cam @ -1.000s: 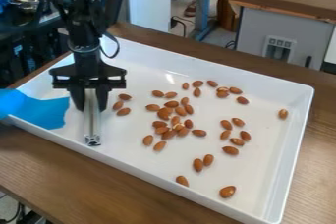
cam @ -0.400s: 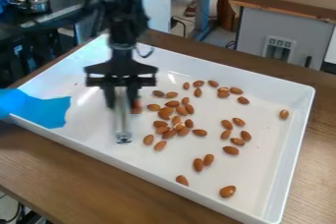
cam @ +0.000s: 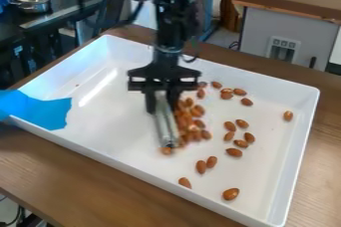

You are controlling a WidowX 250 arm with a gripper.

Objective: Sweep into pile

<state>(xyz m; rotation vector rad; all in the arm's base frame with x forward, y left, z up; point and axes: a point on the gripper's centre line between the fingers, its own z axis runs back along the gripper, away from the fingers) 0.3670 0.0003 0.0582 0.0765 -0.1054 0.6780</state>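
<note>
Almonds [cam: 234, 152]: brown, oval with pointed ends, scattered over the centre and right of the frame. The densest group was a loose heap at centre, blurred and partly overlapping, lying along the right side of a silver bar [cam: 166, 126]. One almond sat at the bar's lower end. Others: a group above and to the right of the heap, a looser group to its right, a pair below that, two near the lower wall, and a single one near the right wall.

Hand [cam: 162, 109]: black, centre of frame, drawn in narrow on the bar, which was tilted, its lower end towards the right. The arm hung down from the top edge.

Container: white rectangular tray [cam: 295, 151] with raised walls, on a brown wooden desk [cam: 80, 191]. It held the almonds; a blue sheet [cam: 43, 111] lay over its left corner.

Edges and room: the bar's lower end was well apart from the right wall. Bare white floor spread between the blue sheet and the bar, and more lay between the looser group and the right wall.
</note>
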